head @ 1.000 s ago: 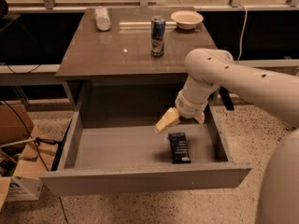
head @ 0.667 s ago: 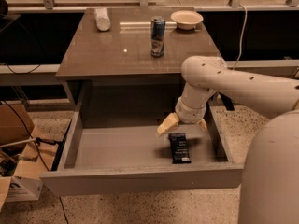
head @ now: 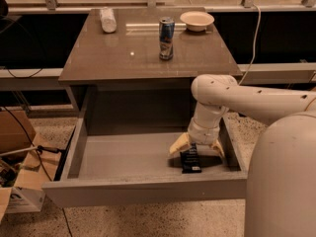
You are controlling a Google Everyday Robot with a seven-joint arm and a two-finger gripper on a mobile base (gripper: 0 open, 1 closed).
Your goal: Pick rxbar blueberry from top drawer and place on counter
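Note:
The top drawer [head: 123,157] is pulled out wide below the counter [head: 133,58]. The rxbar blueberry [head: 190,162], a dark flat bar, lies on the drawer floor at the right, near the front. My gripper [head: 196,149] is down inside the drawer right over the bar's far end. It is open, with one pale finger [head: 178,144] to the left of the bar and the other to its right. The bar's far end is hidden under the wrist.
On the counter stand a tall blue can [head: 166,31], a pale bowl [head: 197,19] at the back right and a white crumpled object [head: 107,19] at the back left. Cardboard boxes [head: 19,181] and cables lie on the floor to the left.
My gripper has moved down in the drawer, from just behind and above the bar to straddling its far end. The bar has not moved.

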